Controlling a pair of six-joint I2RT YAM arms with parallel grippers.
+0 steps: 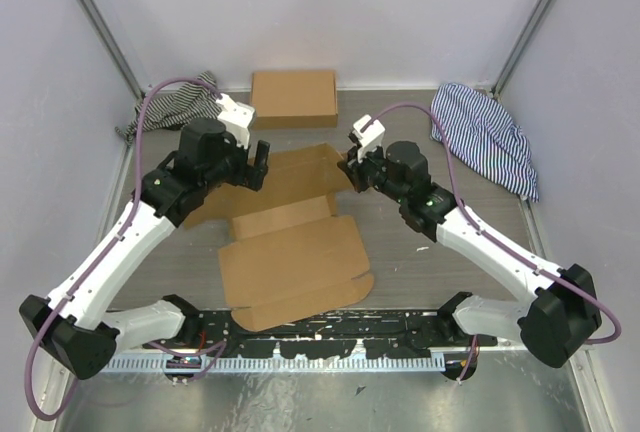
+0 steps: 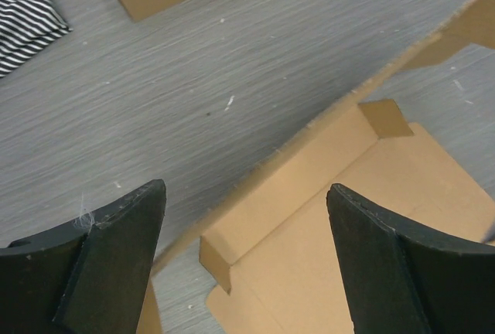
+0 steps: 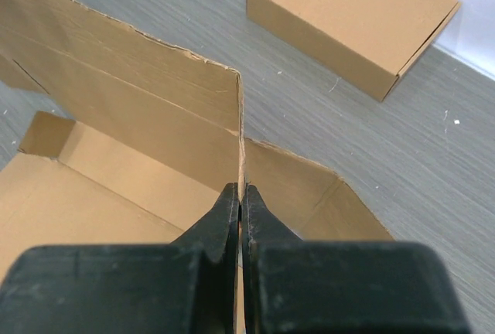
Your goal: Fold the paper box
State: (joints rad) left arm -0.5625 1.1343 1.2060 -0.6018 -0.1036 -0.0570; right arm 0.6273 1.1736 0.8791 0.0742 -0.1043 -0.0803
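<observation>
While the right gripper is pinching tight on a raised wall of the paper box, the left gripper is hanging wide open with nothing in it. The paper box is lying half made just in front of the small box, toward the arms, with its lid part lying flat. The left gripper is hovering over the left part of the same raised wall, also just in front of the small box.

The job right now is looking like holding up the 1 long back wall with both grippers. To do it well, the right gripper should be holding its wall straight up and not pulling, so the card is not tearing. The left gripper should be coming down slowly, with 1 finger on each side of the raised wall, then closing only on the card edge. Both should be moving gently, so the paper box is not sliding toward the small box.
</observation>
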